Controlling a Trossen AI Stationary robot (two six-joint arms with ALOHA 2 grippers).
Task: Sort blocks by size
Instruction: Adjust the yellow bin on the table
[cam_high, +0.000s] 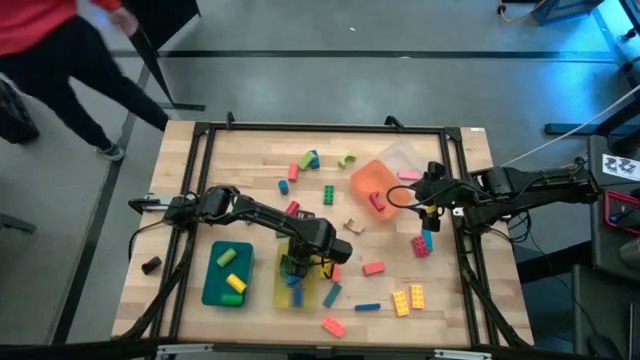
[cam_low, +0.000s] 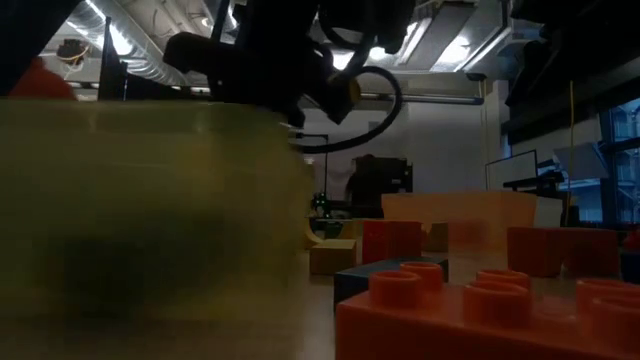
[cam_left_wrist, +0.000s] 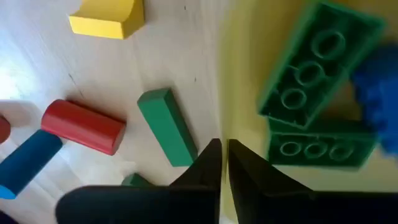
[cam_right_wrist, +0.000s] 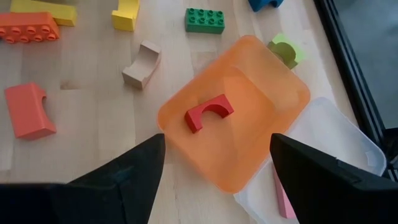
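Wooden table (cam_high: 260, 165): left end effector (cam_left_wrist: 221, 163) closed on the yellow tray's rim, green blocks (cam_left_wrist: 314, 68) just beside.

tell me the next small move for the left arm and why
Probably shift the yellow tray by its rim. The left pincer is shut on the yellow tray's rim, with the green bricks already lying inside, while loose blocks still wait on the table.

blocks (cam_high: 372, 268) scattered mid-table, orange tray (cam_high: 374, 187) beside right pincer (cam_high: 408, 195)
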